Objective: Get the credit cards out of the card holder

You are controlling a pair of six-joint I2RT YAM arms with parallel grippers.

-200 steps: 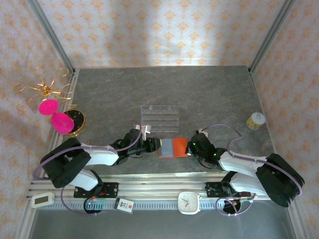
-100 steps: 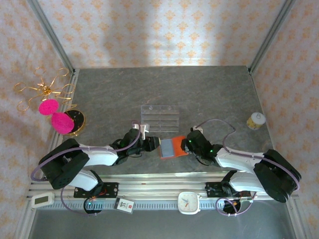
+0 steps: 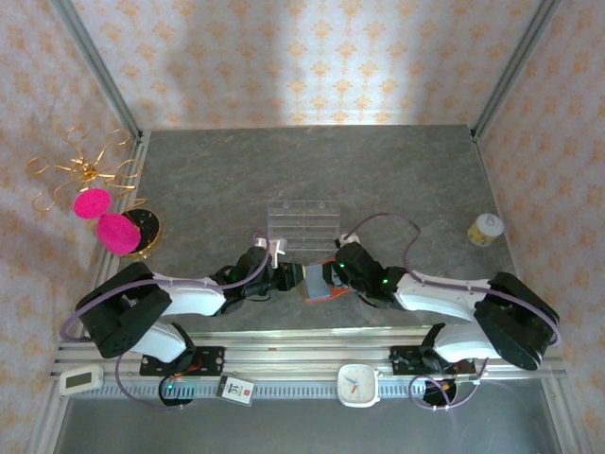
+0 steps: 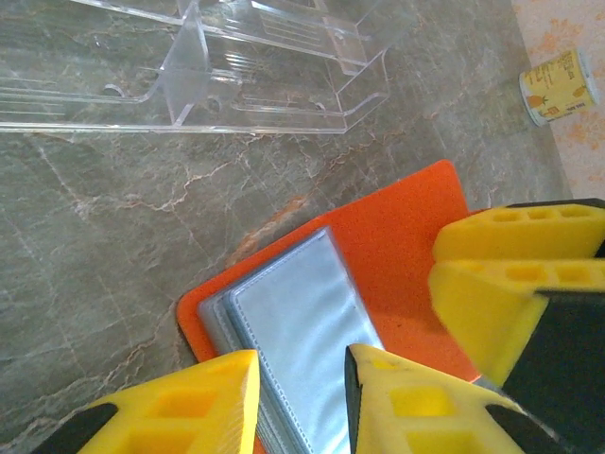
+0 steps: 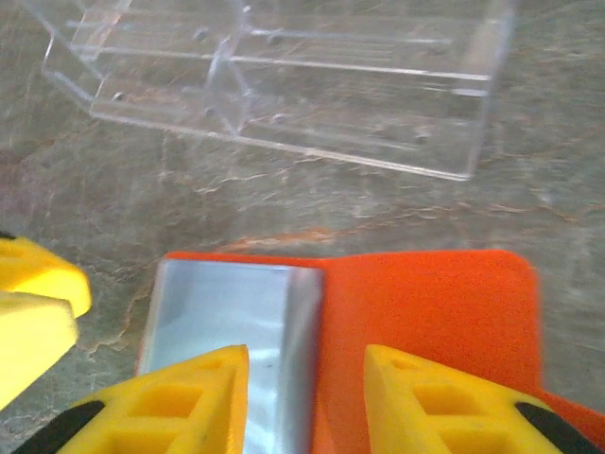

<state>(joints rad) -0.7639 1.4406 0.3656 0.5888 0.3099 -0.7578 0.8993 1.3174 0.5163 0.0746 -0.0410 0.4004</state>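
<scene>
The orange wallet (image 4: 406, 227) lies open on the worktop (image 3: 217, 180), just in front of the clear tray (image 3: 302, 225), with its grey sleeves (image 4: 302, 312) facing up. The left tool (image 4: 301, 378) has its fingers (image 4: 180, 407) just off the wallet's left edge, with no sleeves between them. The right tool (image 5: 307, 374) stands spread over the wallet.

No legible text, labels or numbers

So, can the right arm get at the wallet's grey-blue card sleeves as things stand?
Probably yes: the right gripper hangs open over the grey-blue sleeves of the card holder, nothing between.
</scene>
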